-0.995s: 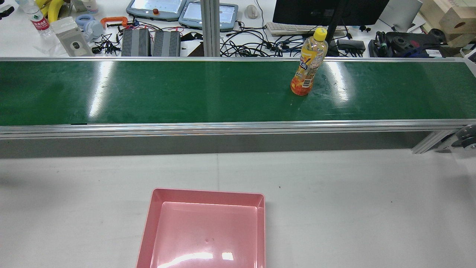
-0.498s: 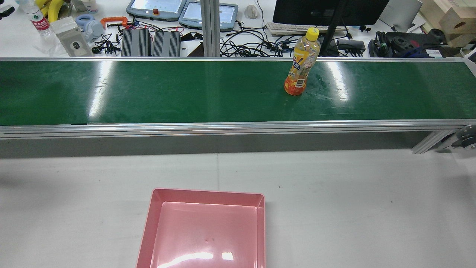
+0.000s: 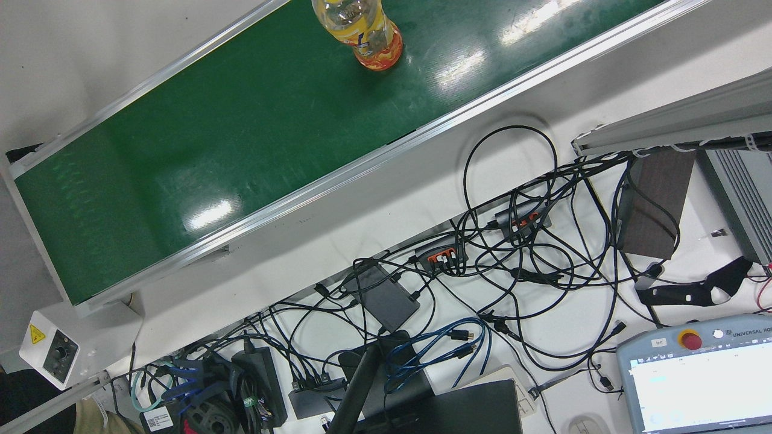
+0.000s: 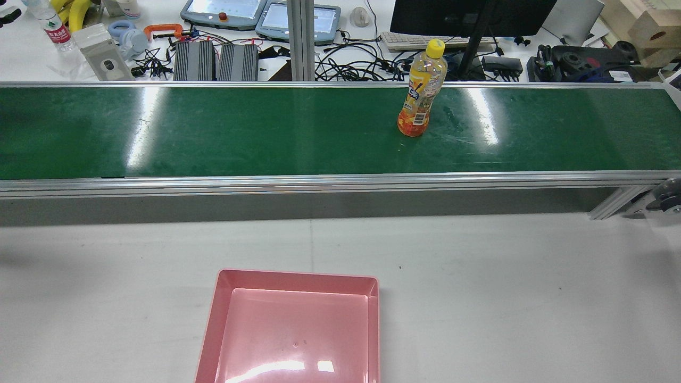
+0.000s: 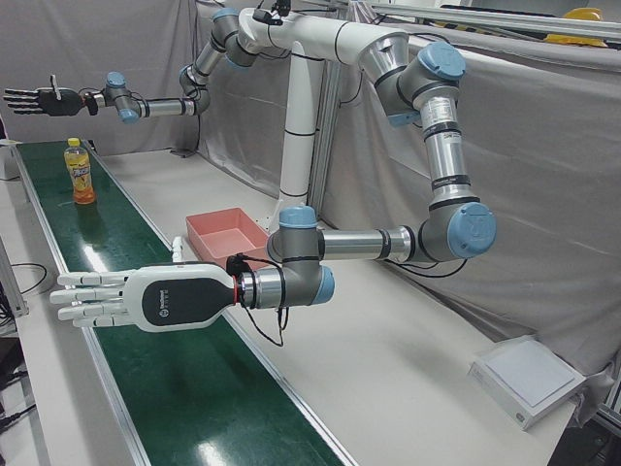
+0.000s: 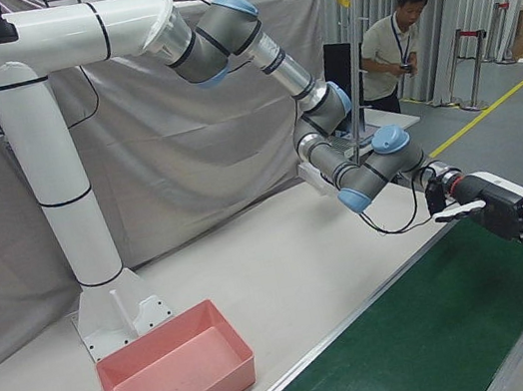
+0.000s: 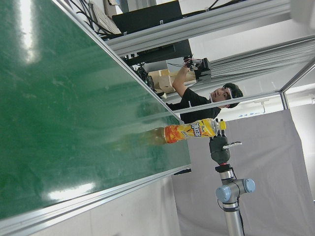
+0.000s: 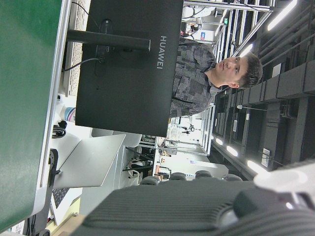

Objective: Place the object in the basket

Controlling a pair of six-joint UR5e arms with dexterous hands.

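Observation:
An orange drink bottle (image 4: 420, 90) with a yellow cap stands upright on the green conveyor belt (image 4: 266, 133), right of centre in the rear view. It also shows in the front view as bottle (image 3: 368, 30) and far down the belt as bottle (image 5: 81, 172). The pink basket (image 4: 298, 276) sits empty on the white table, near the pedestal as basket (image 5: 215, 214). My left hand (image 5: 136, 296) hovers open over the belt's near end, far from the bottle (image 7: 192, 131). My right hand (image 5: 39, 100) hangs open above the belt beyond the bottle, also seen as right hand (image 6: 508, 213).
Behind the belt lie cables (image 3: 512, 241), teach pendants (image 4: 223, 13), a monitor (image 4: 468, 16) and other gear. A person (image 6: 395, 30) stands past the belt's end, and another person (image 8: 211, 73) sits behind the monitor. A white box (image 5: 529, 379) lies on the table's near corner.
The bottle has travelled left along the belt in the rear view, staying upright. The basket has not moved, and my left hand's fingertips show at the top left edge of that view.

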